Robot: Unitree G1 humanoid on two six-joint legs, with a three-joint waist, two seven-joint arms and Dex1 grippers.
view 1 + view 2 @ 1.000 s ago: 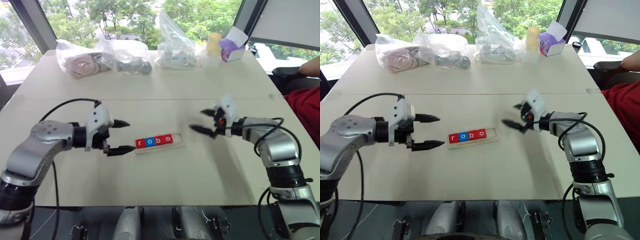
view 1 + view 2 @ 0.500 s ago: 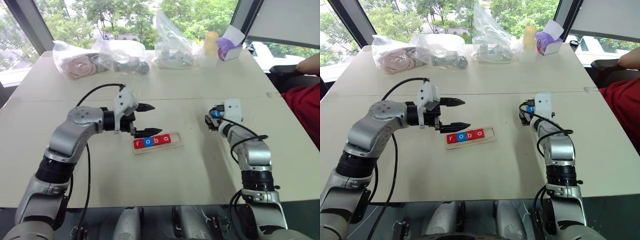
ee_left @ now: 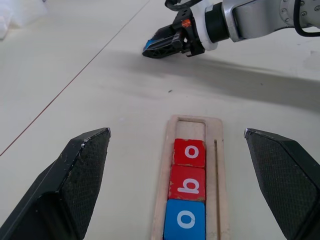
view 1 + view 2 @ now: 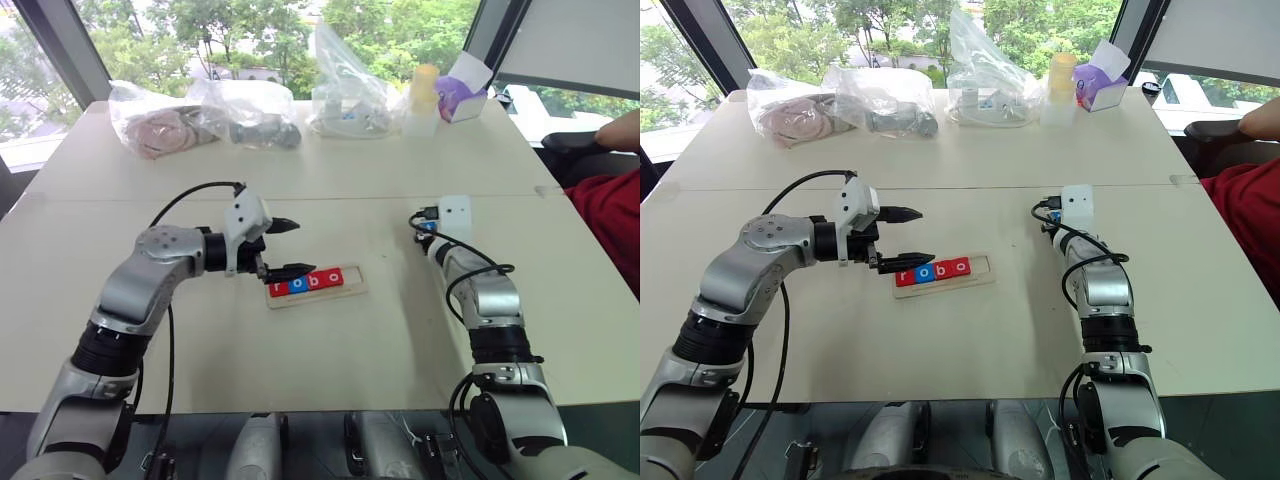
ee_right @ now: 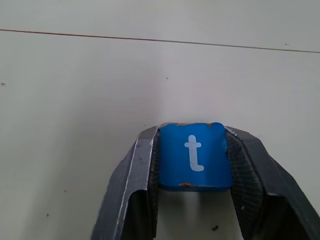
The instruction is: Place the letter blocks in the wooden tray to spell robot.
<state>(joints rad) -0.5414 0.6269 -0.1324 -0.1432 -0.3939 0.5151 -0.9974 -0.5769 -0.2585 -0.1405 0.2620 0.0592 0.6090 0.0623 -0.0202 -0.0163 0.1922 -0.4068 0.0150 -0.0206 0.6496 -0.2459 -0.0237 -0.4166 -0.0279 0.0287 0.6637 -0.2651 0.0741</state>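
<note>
1. A small square blue letter block marked with a white "t" was pinched between the black fingers of the right gripper, right of centre in the head view.
2. The long light-wood tray, at frame centre, was seen holding red and blue blocks spelling "robo".
3. The left gripper was spread wide over the tray's left end.

tray blocks: "robo" | blue block: "t"
</note>
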